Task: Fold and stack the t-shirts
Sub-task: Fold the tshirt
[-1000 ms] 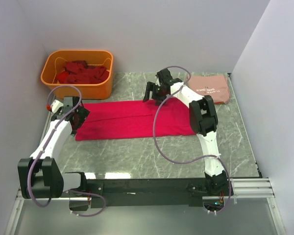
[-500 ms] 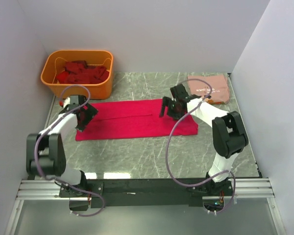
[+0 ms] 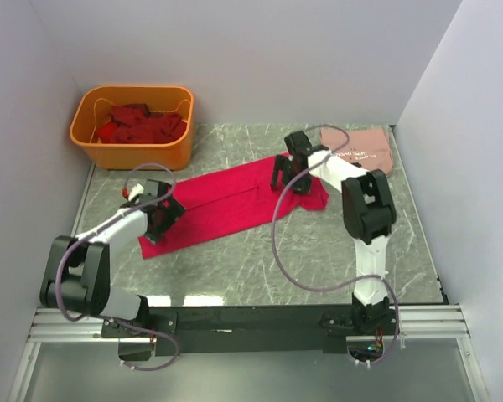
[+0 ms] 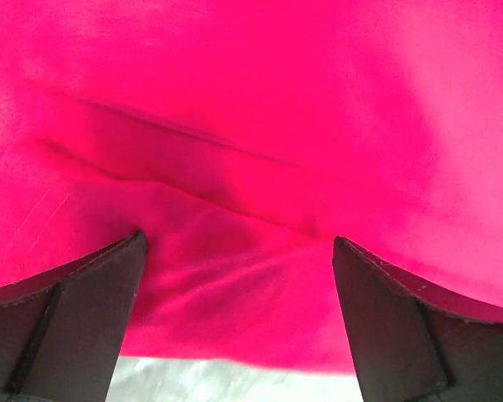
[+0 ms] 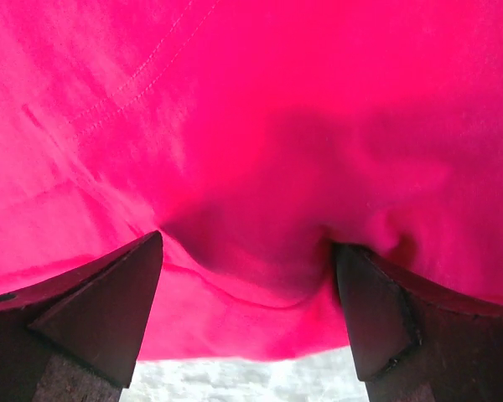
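Note:
The crimson-pink t-shirt (image 3: 226, 205) lies folded into a long strip, slanting across the table from near left to far right. My left gripper (image 3: 162, 213) is down on its near-left end with the jaws wide open; cloth (image 4: 251, 151) fills the space between the fingers (image 4: 67, 327). My right gripper (image 3: 289, 174) is down on the far-right end, also open, with cloth (image 5: 260, 126) bulging between its fingers (image 5: 386, 318). A folded salmon-pink t-shirt (image 3: 362, 151) lies at the back right. Dark red t-shirts (image 3: 141, 124) sit in the tub.
The orange tub (image 3: 101, 146) stands at the back left, against the left wall. White walls close in the left, back and right sides. Grey marble table (image 3: 260, 268) shows in front of the shirt, and at the bottom of both wrist views.
The crimson shirt has turned from lying straight across to slanting, its left end now nearer me. My left gripper moved right and nearer with that end; my right gripper shifted back and slightly left.

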